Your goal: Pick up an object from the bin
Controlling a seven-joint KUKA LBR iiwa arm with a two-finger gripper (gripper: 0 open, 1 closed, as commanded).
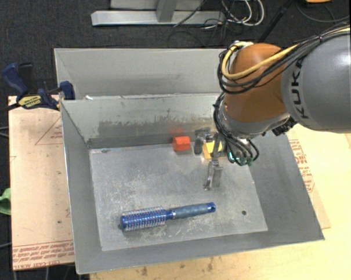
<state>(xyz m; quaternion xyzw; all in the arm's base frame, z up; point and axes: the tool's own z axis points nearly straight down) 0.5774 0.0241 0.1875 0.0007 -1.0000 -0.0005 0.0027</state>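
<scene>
Hovering over the right-middle of the bin point(79, 187) floor, my gripper point(211, 178) hangs down from the orange wrist cover with bare grey metal under its tip. I cannot tell from this angle whether the claw is open or closed. I see nothing in it, so I take it as empty.

Two candidates lie on the floor. A blue brush point(167, 215) lies flat across the front of the floor, bristle head to the left and handle to the right, with the handle's end near the gripper tip but apart from it. A small orange block point(181, 144) sits at the foot of the back wall, to the left of the wrist. Something yellow shows just beside the block, and I can't say whether it is a loose thing or part of the wrist.

I judge this to be the approach step: nothing is grasped and no target is yet committed. The brush handle looks the easier choice to me, being slim, clear of the walls and close by. For that I would shift toward the front, turn the claw across the handle, open it and come down to the floor. The block would mean working tight against the back wall.
</scene>
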